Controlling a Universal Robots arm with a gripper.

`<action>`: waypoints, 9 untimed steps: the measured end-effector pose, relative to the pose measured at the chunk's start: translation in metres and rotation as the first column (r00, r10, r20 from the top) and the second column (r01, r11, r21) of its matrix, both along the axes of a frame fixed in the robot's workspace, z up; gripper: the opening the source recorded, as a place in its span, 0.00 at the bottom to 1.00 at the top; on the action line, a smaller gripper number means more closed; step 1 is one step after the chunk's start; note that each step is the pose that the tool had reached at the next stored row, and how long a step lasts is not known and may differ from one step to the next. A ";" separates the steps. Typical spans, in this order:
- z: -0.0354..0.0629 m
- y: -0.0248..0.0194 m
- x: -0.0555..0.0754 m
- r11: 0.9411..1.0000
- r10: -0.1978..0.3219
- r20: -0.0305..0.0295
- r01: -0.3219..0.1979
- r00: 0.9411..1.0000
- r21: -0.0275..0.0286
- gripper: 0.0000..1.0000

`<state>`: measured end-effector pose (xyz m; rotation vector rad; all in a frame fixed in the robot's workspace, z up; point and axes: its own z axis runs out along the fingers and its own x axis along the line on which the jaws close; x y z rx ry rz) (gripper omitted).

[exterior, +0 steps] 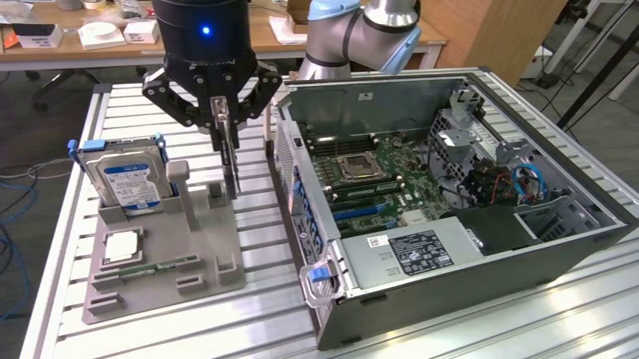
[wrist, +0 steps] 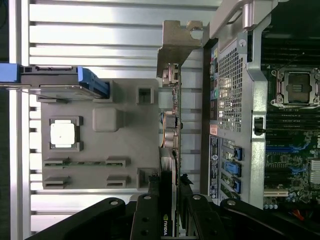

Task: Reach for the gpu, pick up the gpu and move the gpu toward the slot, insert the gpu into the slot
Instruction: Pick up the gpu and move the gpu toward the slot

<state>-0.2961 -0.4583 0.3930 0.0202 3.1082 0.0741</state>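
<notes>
The gripper [exterior: 221,112] hung over the gap between the grey tray [exterior: 200,258] and the open computer case [exterior: 450,299], its fingers [wrist: 150,205] clamped from both sides on the top edge of the gpu [exterior: 232,161]. The gpu stood upright and edge-on, its metal end bracket [wrist: 177,45] on the far side. Its lower edge was at the tray's far corner, on the exterior view's right; whether it still touched the tray could not be told.

The tray lay on the slatted table [exterior: 559,314], on the exterior view's left. In it a blue-labelled hard drive [exterior: 127,179] stood upright at the far left, a square chip [exterior: 121,245] lay flat in a recess nearer, and a narrow green memory stick [exterior: 160,265] lay in a groove nearer still.

The case, just beside the tray on the exterior view's right, lay on its side with the cover off. Inside was a green board [exterior: 375,187] with a bare square socket [exterior: 360,166] and blue slots [exterior: 360,212] nearer.
</notes>
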 end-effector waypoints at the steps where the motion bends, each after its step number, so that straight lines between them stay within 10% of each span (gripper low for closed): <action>1: 0.0000 0.0000 0.000 1.000 0.000 0.000 0.000 1.000 0.000 0.26; 9: 0.0074 0.0000 0.001 1.000 0.000 -0.001 0.000 1.000 0.000 0.26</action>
